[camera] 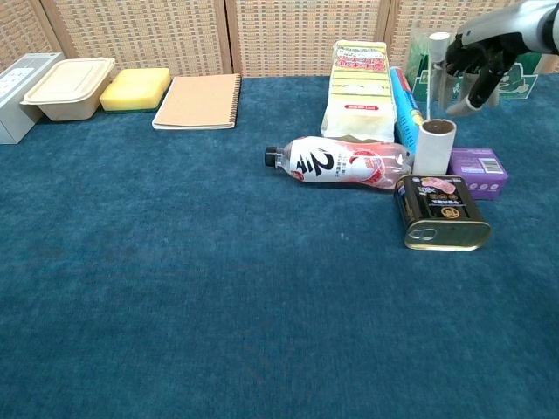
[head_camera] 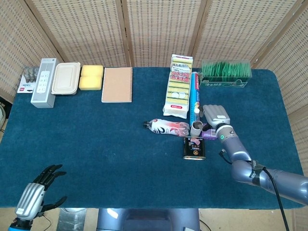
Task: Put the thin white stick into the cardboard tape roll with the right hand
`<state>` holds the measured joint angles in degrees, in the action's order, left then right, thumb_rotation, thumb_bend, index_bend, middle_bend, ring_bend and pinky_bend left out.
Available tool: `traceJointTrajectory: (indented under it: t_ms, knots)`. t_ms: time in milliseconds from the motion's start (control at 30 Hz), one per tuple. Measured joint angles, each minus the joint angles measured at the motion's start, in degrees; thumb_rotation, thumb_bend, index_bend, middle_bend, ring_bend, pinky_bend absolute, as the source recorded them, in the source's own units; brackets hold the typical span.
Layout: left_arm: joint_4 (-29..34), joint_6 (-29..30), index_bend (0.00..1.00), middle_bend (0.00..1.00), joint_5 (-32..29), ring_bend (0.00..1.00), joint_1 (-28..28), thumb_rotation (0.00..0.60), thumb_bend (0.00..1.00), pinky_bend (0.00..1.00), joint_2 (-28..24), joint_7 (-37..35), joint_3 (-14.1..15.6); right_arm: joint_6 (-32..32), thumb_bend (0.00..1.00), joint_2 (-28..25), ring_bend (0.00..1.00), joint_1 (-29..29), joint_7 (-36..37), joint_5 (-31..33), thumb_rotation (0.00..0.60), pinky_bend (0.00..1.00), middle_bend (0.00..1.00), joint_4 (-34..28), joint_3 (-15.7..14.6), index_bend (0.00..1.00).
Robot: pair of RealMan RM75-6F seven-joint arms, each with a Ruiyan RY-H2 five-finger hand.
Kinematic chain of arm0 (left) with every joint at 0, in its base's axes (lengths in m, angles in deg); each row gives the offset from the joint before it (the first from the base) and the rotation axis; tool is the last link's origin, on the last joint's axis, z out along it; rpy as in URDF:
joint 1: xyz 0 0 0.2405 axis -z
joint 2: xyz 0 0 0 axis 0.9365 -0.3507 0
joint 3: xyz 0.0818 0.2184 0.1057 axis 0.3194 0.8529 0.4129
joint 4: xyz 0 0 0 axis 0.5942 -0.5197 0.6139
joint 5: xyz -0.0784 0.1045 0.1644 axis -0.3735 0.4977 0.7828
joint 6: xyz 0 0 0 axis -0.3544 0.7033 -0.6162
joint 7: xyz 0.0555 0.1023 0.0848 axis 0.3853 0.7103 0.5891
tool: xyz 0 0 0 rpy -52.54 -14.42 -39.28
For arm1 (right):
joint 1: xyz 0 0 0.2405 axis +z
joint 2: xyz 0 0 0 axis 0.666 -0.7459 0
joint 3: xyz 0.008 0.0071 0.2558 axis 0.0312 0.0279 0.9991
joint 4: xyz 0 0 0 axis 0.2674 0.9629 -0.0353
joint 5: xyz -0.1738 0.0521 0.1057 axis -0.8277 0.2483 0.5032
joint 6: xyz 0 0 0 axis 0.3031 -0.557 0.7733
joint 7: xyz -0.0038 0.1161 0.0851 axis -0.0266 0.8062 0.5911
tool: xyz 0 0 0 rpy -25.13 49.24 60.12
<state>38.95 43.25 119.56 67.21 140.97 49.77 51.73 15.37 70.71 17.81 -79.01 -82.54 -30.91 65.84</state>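
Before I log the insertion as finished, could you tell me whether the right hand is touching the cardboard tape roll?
Apart. The chest view shows the right hand raised up and to the right of the cardboard tape roll, with blue cloth and background visible between them.

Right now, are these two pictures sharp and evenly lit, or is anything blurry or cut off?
Head view: even, soft light, faint shadows, sharp across the table; the left hand is cropped at the bottom edge. Chest view: also sharp, but the right hand sits at the top right corner, its arm cut off, and the white stick above the roll looks faint against the bright background.
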Motion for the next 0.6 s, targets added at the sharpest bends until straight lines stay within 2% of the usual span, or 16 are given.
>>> traceJointTrajectory:
  t_ms: [333, 600]
  knots:
    - [-0.5, 0.8, 0.23, 0.15, 0.8, 0.1, -0.3, 0.6, 0.18, 0.27, 0.1, -0.1, 0.5, -0.4, 0.38, -2.1, 0.29, -0.5, 1.0, -0.9, 0.6, 0.41, 0.28, -2.4, -1.0, 0.25]
    - [-1.0, 2.2, 0.23, 0.15, 2.4, 0.1, -0.7, 0.6, 0.18, 0.27, 0.2, 0.0, 1.2, -4.3, 0.38, -4.8, 0.27, -1.7, 1.4, -2.3, 0.6, 0.38, 0.27, -5.5, -1.4, 0.25]
